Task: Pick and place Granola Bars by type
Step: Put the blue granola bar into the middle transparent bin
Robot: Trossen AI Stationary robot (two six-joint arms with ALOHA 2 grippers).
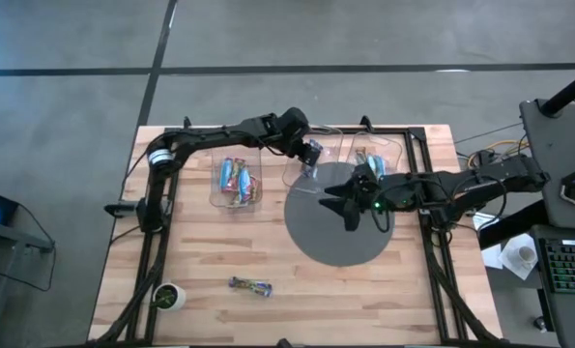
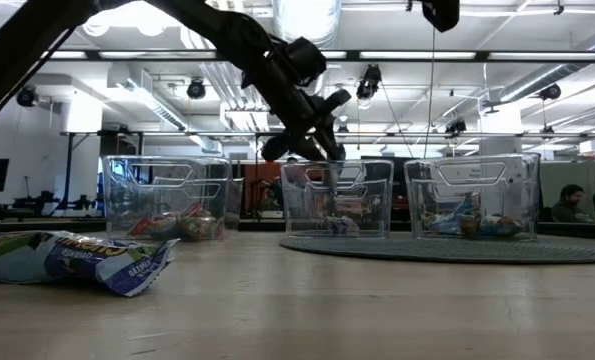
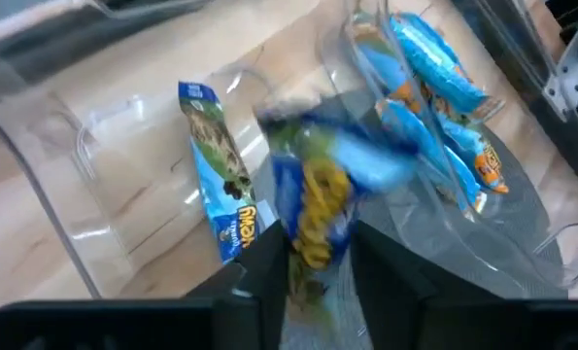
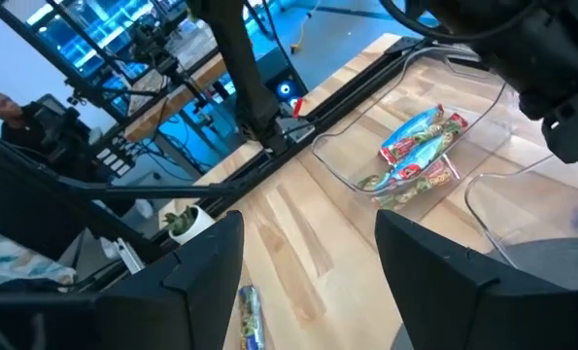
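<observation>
My left gripper [image 1: 311, 153] [image 3: 320, 277] hangs over the middle clear bin [image 1: 311, 164] [image 2: 337, 195], opening to let go of a blue and yellow granola bar [image 3: 318, 204]. One light blue bar [image 3: 221, 180] lies on that bin's floor. The right bin [image 1: 376, 159] holds blue and orange bars [image 3: 444, 87]. The left bin [image 1: 237, 182] holds red, green and blue bars [image 4: 415, 146]. A single dark bar [image 1: 250, 285] [image 2: 77, 260] lies flat on the wood near the table's near edge. My right gripper [image 1: 350, 208] [image 4: 308, 282] is open above the grey mat [image 1: 316, 237]. My left gripper lets the blue and yellow bar fall from between its two fingers [image 3: 264, 267]. It comes from above, slanting down. The bar is falling into the middle bin and sticks out beyond the fingertips; it shows blurred.
The three clear bins stand in a row along the far side, the middle and right ones on the round grey mat. A small white cup with green in it [image 1: 169, 296] [image 4: 187, 222] stands at the near left corner. Bare wood lies between the bins and the loose bar.
</observation>
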